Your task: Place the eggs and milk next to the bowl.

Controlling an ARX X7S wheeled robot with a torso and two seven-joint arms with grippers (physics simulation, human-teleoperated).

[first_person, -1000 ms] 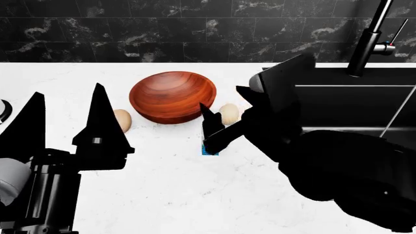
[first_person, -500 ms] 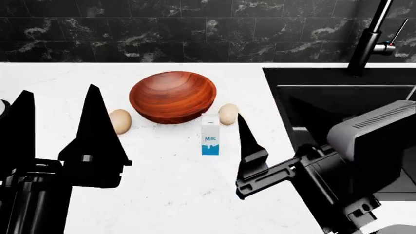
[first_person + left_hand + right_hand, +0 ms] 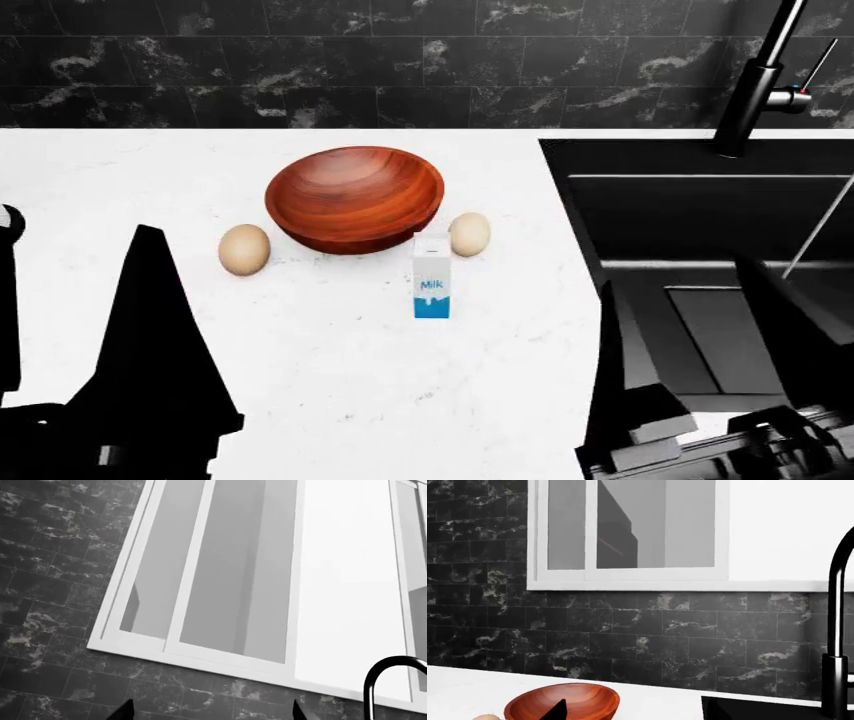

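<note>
- Both sets of jaws stand spread apart and hold nothing: the left gripper (image 3: 74, 330) shows two dark prongs low at the near-left of the head view, and the right gripper (image 3: 707, 350) shows its prongs low at the near-right, over the sink's near edge.
- White marbled surface (image 3: 360, 400) lies bare between the two grippers and the objects, with open room in front of the milk.
- Black sink (image 3: 707, 215) drops away along the surface's right edge, with a dark faucet (image 3: 761, 80) at its back; black tiled wall (image 3: 334, 60) closes the far edge.
- Wooden bowl (image 3: 354, 198) sits upright mid-surface, well clear of the sink edge.
- Milk (image 3: 431, 276) lies flat on its side just in front of the bowl's right side.
- One of the eggs (image 3: 244, 249) lies just beside the bowl's left rim; the other egg (image 3: 469, 234) lies close to its right rim, just behind the milk.
- Both wrist views tilt upward toward a white-framed window (image 3: 220, 580).
</note>
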